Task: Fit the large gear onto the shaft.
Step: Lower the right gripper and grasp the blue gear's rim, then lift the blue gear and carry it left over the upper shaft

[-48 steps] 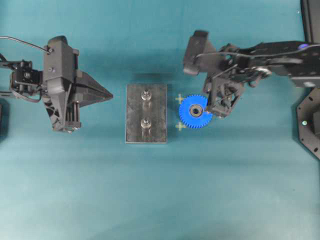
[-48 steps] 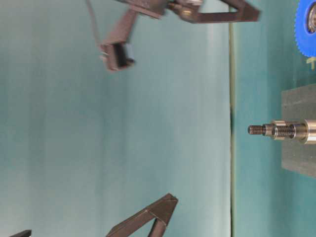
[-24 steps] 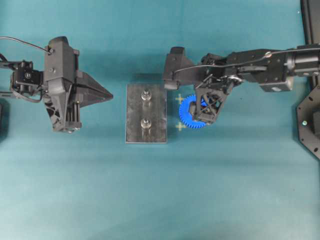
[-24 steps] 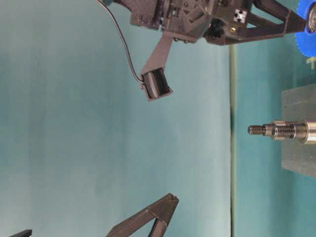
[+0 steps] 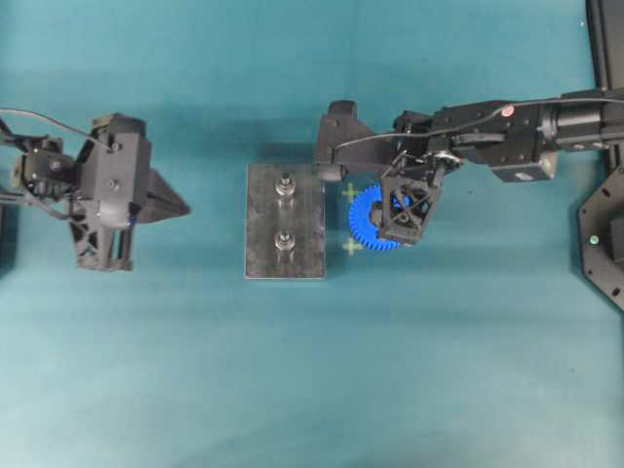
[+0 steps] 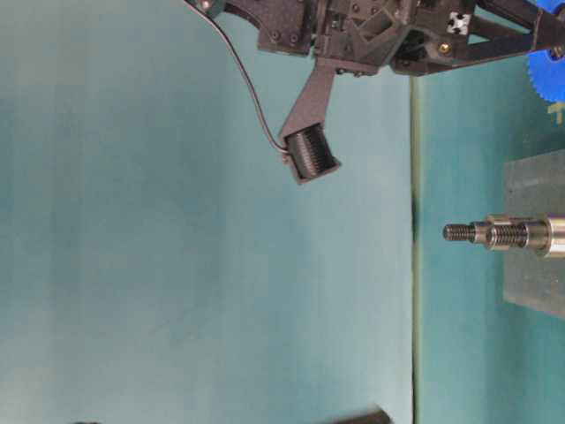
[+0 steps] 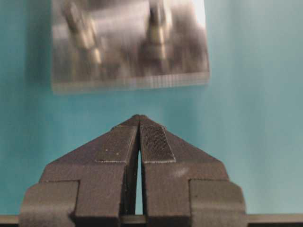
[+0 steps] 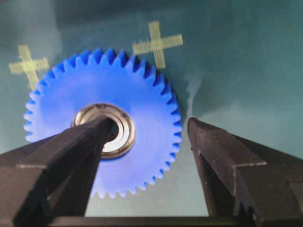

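The large gear [image 5: 366,216] lies flat on the teal table just right of the grey block [image 5: 263,234]. It is bright blue with a silver bearing [image 8: 124,137]. My right gripper [image 5: 402,216] is over it and open [image 8: 150,124]. One fingertip [image 8: 102,126] lies over the bearing hole, and the other [image 8: 199,130] stands outside the gear's rim. Two upright shafts [image 5: 285,184] [image 5: 285,241] stand on the block; one shows side-on in the table-level view [image 6: 494,233]. My left gripper [image 5: 183,207] is shut and empty [image 7: 139,118], well left of the block [image 7: 128,71].
Two yellow cross marks [image 5: 351,193] [image 5: 351,247] are on the table between the gear and the block, also in the right wrist view [image 8: 157,43]. Black equipment [image 5: 604,244] stands at the right edge. The right wrist camera [image 6: 311,152] hangs above the table.
My right gripper has moved left over the gear and come down around it. My left arm has drawn back to the left, away from the block.
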### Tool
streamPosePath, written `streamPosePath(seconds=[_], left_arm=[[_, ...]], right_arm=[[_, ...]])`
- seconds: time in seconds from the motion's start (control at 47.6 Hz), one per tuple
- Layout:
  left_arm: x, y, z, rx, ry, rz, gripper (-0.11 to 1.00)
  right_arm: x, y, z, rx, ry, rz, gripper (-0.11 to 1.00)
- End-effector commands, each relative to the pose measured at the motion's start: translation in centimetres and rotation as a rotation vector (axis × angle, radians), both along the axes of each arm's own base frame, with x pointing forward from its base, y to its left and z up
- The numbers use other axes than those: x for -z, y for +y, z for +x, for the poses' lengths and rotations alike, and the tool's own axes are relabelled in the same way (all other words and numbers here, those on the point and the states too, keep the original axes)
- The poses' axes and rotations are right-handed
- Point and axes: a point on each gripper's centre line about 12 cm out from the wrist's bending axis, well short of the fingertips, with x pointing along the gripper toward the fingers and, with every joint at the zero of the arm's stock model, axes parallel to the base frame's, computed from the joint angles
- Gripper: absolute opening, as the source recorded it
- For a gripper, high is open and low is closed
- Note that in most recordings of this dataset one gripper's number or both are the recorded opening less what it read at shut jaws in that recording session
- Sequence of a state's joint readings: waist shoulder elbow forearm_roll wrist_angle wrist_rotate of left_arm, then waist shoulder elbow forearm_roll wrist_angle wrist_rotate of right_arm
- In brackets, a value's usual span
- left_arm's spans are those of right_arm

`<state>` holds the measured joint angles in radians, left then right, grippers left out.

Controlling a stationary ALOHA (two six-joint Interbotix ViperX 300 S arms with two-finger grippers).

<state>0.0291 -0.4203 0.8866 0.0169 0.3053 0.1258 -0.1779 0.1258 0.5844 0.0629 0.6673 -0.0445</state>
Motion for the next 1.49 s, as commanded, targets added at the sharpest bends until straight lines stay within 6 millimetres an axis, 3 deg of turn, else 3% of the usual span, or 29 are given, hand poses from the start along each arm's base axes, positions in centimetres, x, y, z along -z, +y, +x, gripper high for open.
streamPosePath(seconds=[0.0, 0.168, 0.315, 0.567, 0.925, 1.24, 1.471], left_arm=[[-1.1, 0.0, -0.3, 0.003, -0.037, 0.006, 0.0], [-1.3, -0.1, -1.2, 0.005, -0.044, 0.006, 0.0], [-1.2, -0.1, -1.5, 0.005, -0.038, 0.006, 0.0], [-1.1, -0.1, -1.8, 0.004, -0.009, 0.006, 0.0], [-1.2, -0.1, -1.7, 0.004, -0.014, 0.006, 0.0], [-1.3, -0.1, -1.8, 0.003, -0.021, 0.005, 0.0], [-1.7, -0.1, -2.0, 0.003, -0.037, 0.005, 0.0]], right_arm=[[-0.7, -0.1, 0.5, -0.007, -0.021, -0.006, 0.77], [-0.2, -0.1, 0.5, -0.009, -0.004, -0.003, 0.71], [-0.2, -0.1, 0.4, -0.008, 0.005, -0.001, 0.5], [-1.1, -0.6, 0.8, 0.021, -0.023, -0.002, 0.49], [-6.2, -1.5, 2.0, 0.062, -0.033, 0.008, 0.49], [-11.7, -3.3, 5.7, 0.083, -0.132, -0.009, 0.49], [-12.1, -3.9, 8.6, 0.075, -0.124, -0.002, 0.49]])
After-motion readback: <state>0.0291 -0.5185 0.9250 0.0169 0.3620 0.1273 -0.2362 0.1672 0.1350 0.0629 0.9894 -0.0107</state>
